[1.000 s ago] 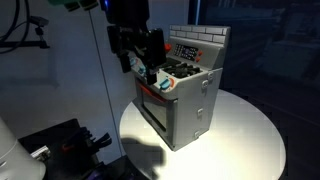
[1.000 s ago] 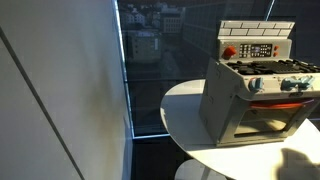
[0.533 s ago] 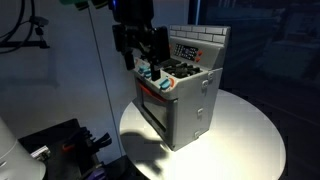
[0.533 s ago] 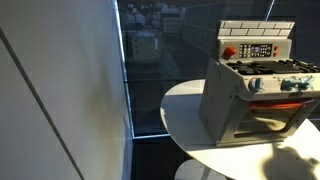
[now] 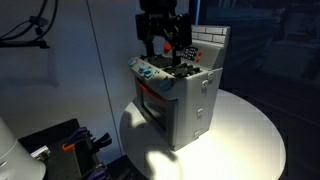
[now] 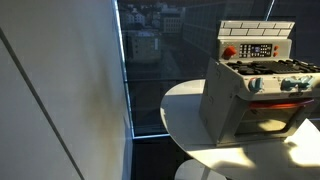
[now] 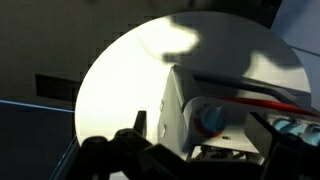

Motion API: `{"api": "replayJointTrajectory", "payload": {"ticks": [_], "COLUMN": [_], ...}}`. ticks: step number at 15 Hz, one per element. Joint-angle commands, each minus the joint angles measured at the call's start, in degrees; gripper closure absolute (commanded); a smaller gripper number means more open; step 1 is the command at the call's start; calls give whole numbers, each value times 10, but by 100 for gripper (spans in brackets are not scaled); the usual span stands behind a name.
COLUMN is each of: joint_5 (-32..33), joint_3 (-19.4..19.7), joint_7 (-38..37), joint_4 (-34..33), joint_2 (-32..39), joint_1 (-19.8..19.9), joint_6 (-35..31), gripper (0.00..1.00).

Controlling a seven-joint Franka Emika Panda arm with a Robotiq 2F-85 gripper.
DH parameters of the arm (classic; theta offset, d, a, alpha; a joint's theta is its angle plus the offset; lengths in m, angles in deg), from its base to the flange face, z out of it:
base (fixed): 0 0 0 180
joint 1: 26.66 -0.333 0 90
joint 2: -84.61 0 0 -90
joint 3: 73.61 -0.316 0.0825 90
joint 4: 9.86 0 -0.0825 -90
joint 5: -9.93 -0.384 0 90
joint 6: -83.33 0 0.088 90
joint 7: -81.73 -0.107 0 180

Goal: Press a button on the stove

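Note:
The grey toy stove (image 5: 185,100) stands on a round white table (image 5: 250,135). It has a brick-patterned back panel and coloured knobs along its front top edge. It also shows in an exterior view (image 6: 255,85), with a red-trimmed oven window. My gripper (image 5: 164,50) hangs just above the stove top, near the burners and back panel, fingers apart and empty. In the wrist view the gripper (image 7: 203,135) frames a blue knob (image 7: 212,117) on the stove. The gripper is out of view in the exterior view that shows the oven window.
Black equipment (image 5: 68,148) sits on the floor beside the table. A white wall panel (image 6: 60,90) and a dark window (image 6: 150,45) stand behind the table (image 6: 185,110). The table's white top shows round the stove in the wrist view (image 7: 120,70).
My gripper has risen from in front of the stove's knobs and moved over the stove top toward the back panel. The stove has not moved.

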Motion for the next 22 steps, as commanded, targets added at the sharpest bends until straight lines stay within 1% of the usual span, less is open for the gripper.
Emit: {"api": "replayJointTrajectory", "payload": {"ticks": [1,4,6,13,15,16,22], "joint_5": [-24,-32,-31,-22,-24,-25,-25], "joint_3": [-16,-33,-46,-71,-74,-72,-74], "joint_7": [-33,-67,-101,-192,-194,-180,-190], "joint_4": [-58,-81,-87,-87,-86,-76,-80], "joint_2": [60,93,108,146,146,142,152], "joint_1": [-2,0,2,6,5,5,6], "joint_6": [-9,-30,-55,-132,-138,-135,-135], "gripper": [0,0,0,0,0,0,0]}}
